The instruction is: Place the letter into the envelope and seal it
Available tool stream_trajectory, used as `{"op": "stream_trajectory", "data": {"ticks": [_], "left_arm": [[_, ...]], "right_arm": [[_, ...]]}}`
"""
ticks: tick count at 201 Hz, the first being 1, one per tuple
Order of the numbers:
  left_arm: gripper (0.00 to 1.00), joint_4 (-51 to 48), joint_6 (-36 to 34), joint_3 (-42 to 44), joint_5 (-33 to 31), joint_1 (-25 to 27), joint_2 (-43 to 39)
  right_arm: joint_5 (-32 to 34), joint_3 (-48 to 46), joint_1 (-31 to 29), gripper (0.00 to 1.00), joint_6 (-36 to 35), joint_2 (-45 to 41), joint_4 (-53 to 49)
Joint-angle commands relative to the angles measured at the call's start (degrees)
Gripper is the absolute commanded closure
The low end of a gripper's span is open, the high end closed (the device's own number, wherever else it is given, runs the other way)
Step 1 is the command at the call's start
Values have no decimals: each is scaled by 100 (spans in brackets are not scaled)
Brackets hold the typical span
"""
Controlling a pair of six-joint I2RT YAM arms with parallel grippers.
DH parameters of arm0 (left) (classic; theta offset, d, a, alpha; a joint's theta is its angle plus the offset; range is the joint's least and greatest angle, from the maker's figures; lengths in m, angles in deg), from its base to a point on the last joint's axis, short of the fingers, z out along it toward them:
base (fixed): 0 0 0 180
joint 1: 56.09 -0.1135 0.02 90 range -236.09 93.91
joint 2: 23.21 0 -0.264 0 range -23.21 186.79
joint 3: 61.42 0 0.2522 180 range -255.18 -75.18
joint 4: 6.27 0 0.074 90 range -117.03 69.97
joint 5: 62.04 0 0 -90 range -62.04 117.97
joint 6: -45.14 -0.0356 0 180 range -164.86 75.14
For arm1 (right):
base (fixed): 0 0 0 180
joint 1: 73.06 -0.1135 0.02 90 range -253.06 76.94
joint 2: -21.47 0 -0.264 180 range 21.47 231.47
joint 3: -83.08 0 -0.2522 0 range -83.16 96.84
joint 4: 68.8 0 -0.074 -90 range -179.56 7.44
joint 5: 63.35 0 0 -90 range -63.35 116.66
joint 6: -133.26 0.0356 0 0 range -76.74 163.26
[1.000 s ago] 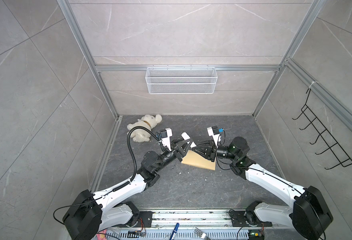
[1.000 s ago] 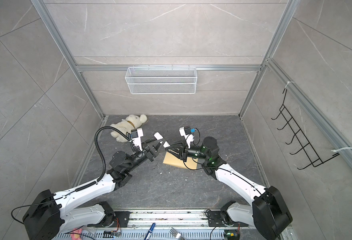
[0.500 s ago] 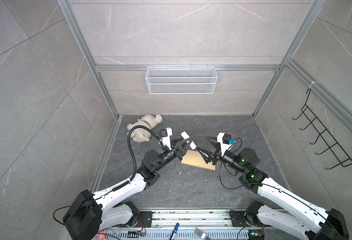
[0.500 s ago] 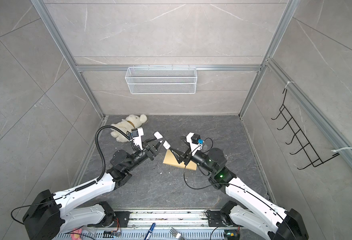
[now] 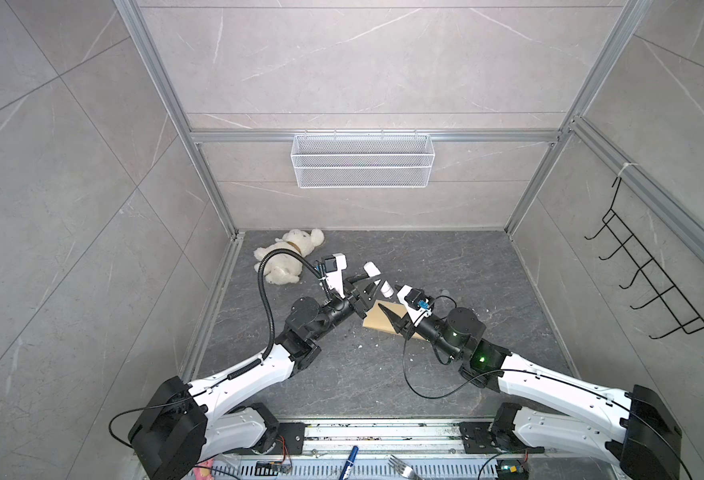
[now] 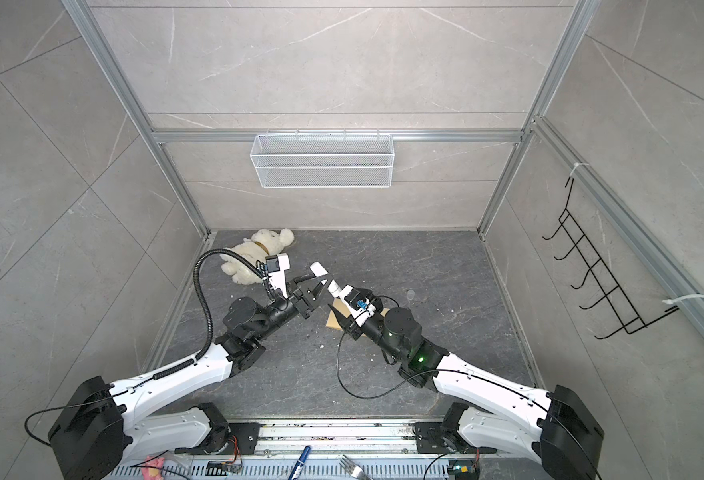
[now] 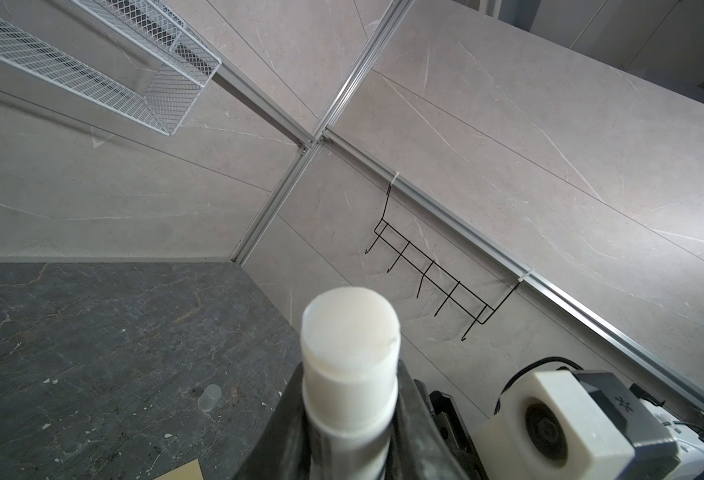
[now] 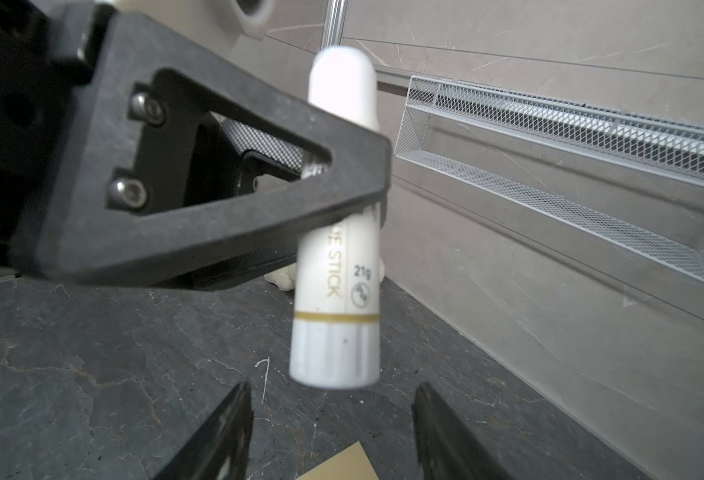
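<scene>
Left gripper (image 5: 370, 286) pinched the glue stick (image 8: 335, 291); right gripper (image 8: 332, 401) was spread apart just under it.
The envelope (image 5: 377, 328) lay flat on the floor (image 5: 445, 374) below both. The letter was not seen, maybe inside. This looked like sealing time: next, rub glue along the envelope's opening.

Legible print was found on one item only: the white glue stick (image 8: 335, 270) clamped in the left gripper (image 8: 344, 174). Gold lettering ran lengthwise along its barrel; "E STICK" could be read, the leading letters being hidden behind the gripper's black finger. Beside it stood "21g" in dark print, with a small circular symbol directly below, too blurred to identify. In the left wrist view a small pale star-shaped mark stood on a dark camera housing (image 7: 616, 399). In both top views no lettering could be read.
</scene>
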Motion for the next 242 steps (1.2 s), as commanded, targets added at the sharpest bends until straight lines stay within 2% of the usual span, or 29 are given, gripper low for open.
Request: {"op": "stream_trajectory", "data": {"ticks": [1,55,84,150,180,242], "left_arm": [[100,302,-80,-274,-76,-6,6],[100,298,-86,-256,-71,-15,-4],[100,299,-88,-238,-72,-9,-21],[100,295,-88,-200,-79,-5,-47],[100,289,-88,-190,-85,-4,-55],[100,359,-149,-125,-17,-7,-56]], "right_arm": [[299,130,-67,40,-114,44,478],[419,171,-127,48,-99,115,651],[398,201,-154,56,-48,159,704],[384,219,-223,59,-2,229,828],[389,232,-226,65,7,227,820],[188,244,-227,96,411,28,572]]}}
